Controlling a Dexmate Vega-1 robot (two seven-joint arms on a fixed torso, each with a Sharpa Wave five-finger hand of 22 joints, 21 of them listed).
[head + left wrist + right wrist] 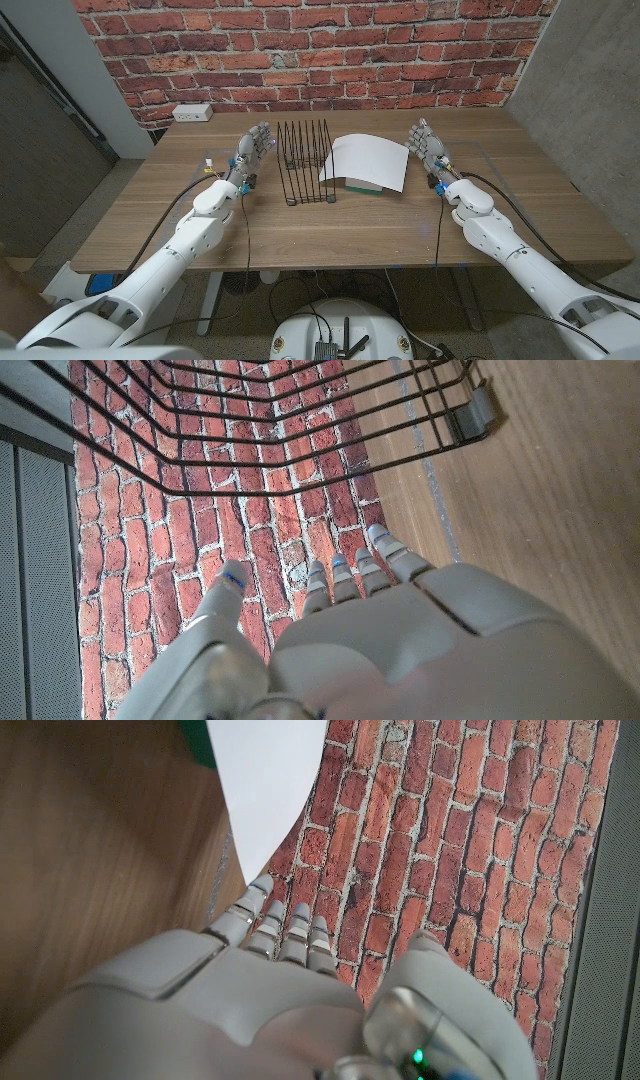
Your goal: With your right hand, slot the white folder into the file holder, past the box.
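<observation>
A white folder (366,161) lies tilted on a green and white box (362,187) at the middle of the wooden table, just right of the black wire file holder (306,160). My right hand (428,143) stands a little to the right of the folder, fingers apart and holding nothing. The folder's corner (262,780) is in the right wrist view beyond my right hand (280,990). My left hand (252,147) stands open just left of the file holder. The holder's wires (250,420) pass beyond my left hand (370,640) in the left wrist view.
A brick wall (300,50) runs behind the table, with a white power outlet (192,112) at its foot on the left. Bare wooden table (340,235) stretches between the holder and the front edge.
</observation>
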